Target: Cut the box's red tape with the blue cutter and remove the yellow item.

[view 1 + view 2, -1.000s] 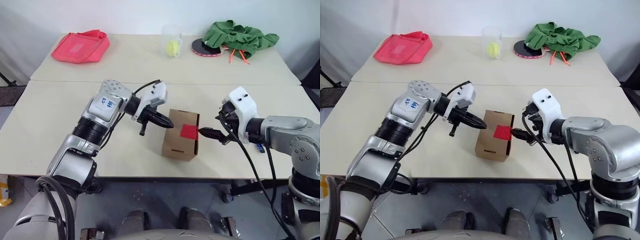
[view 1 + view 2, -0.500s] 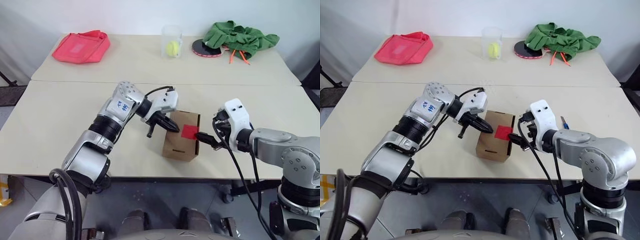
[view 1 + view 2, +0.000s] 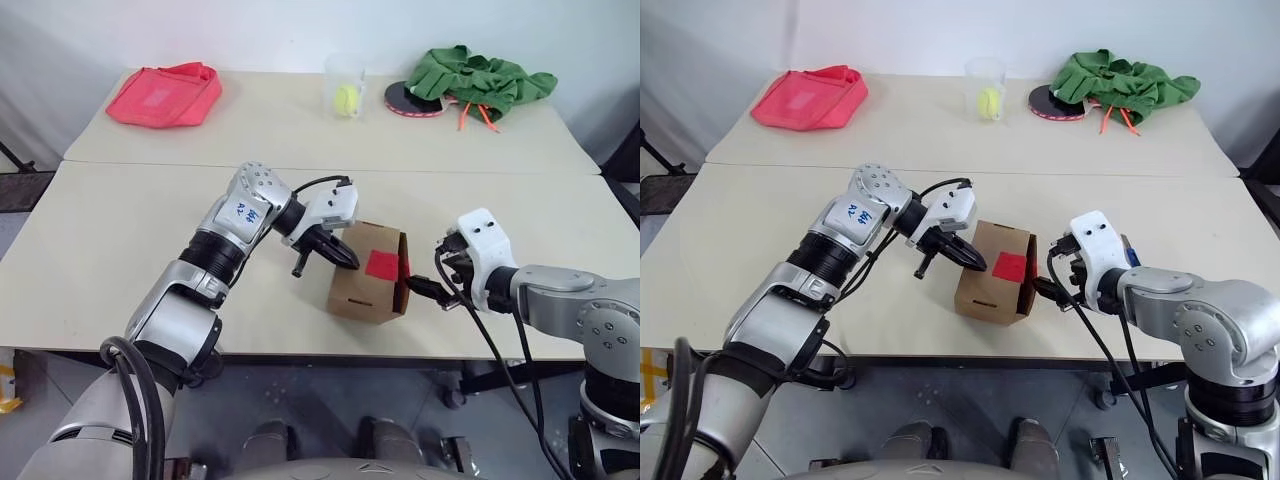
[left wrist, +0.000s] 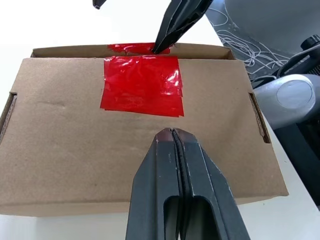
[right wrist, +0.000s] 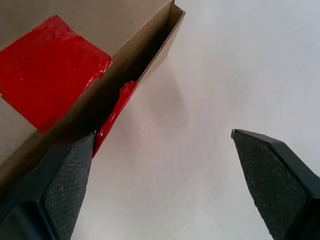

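The brown cardboard box lies near the table's front edge, with the red tape on its top flap. My left gripper is shut and empty, its tips over the top flap just short of the tape. My right gripper is open at the box's right end. One of its fingers sits at the flap's edge by a loose strip of tape, and the other is out over the bare table. A dark gap shows under that flap edge. The blue cutter and the yellow item are only partly in view.
At the table's back lie a red-pink cloth bag, a clear cup holding a yellow-green ball, and a green cloth over a round paddle. The table's front edge runs just below the box.
My right gripper has dropped lower and a little to the right beside the box's right end. The left arm's elbow swung inward early on, then kept still. The box has turned slightly.
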